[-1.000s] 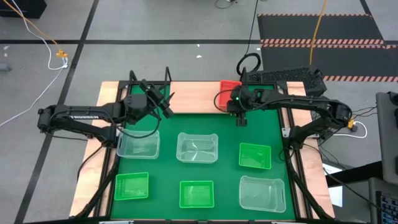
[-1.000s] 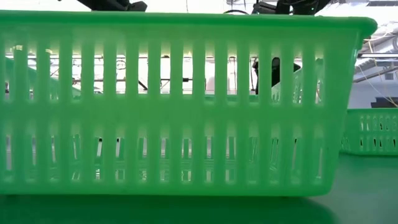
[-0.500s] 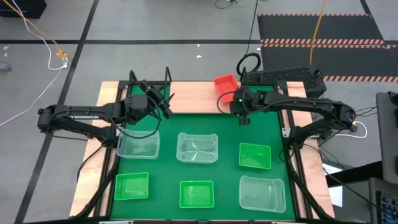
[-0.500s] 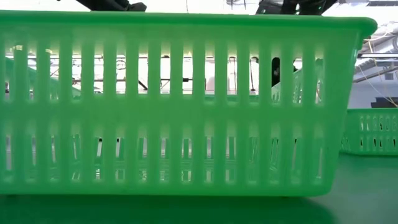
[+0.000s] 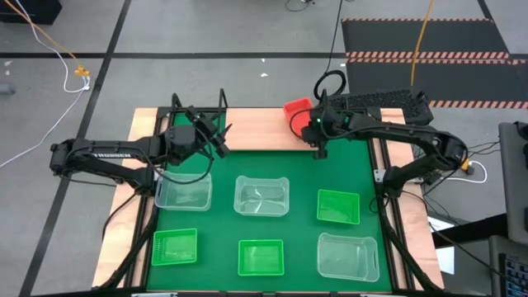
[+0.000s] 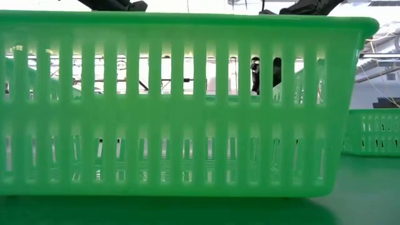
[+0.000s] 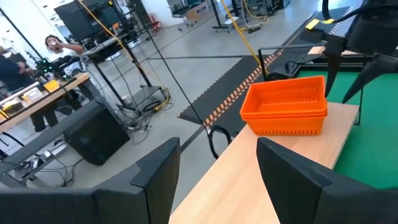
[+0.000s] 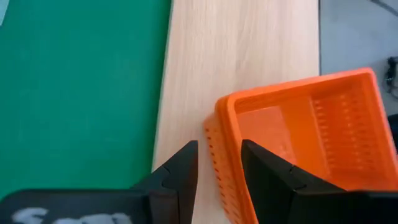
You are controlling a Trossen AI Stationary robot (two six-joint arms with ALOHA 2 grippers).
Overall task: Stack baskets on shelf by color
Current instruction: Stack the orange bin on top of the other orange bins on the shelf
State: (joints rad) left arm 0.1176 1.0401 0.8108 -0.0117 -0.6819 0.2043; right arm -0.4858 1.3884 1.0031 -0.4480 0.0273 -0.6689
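Observation:
A red basket stack (image 5: 297, 110) stands askew on the right end of the light-wood shelf (image 5: 256, 128); the left wrist view shows at least two nested rims on the stack (image 7: 286, 107). My right gripper (image 5: 307, 126) is part open around its wall, seen up close in the right wrist view (image 8: 219, 152). My left gripper (image 5: 216, 138) hovers open over the shelf's left part, nothing between its fingers (image 7: 217, 146). Three green baskets (image 5: 174, 247) (image 5: 261, 256) (image 5: 338, 206) and three clear ones (image 5: 183, 192) (image 5: 261, 195) (image 5: 348, 256) rest on the green mat. My right gripper straddles the red stack's side wall (image 8: 219, 134) close to a corner, one finger inside (image 8: 264, 171) and one outside (image 8: 180, 171). The fingers slant down from the near right side. The stack stays upright on the plank's right end, turned askew to it.
The shelf's black rod frame (image 5: 198, 106) rises at its left end. In the low view a green basket (image 6: 187, 106) fills most of the picture, with another (image 6: 373, 131) to its right. The middle and left of the plank (image 7: 261, 186) are bare wood.
My right gripper has shifted a little toward the table's far edge and rolled its wrist. The red stack has turned with it, from square to the plank to askew on its right end. My left arm has kept still.

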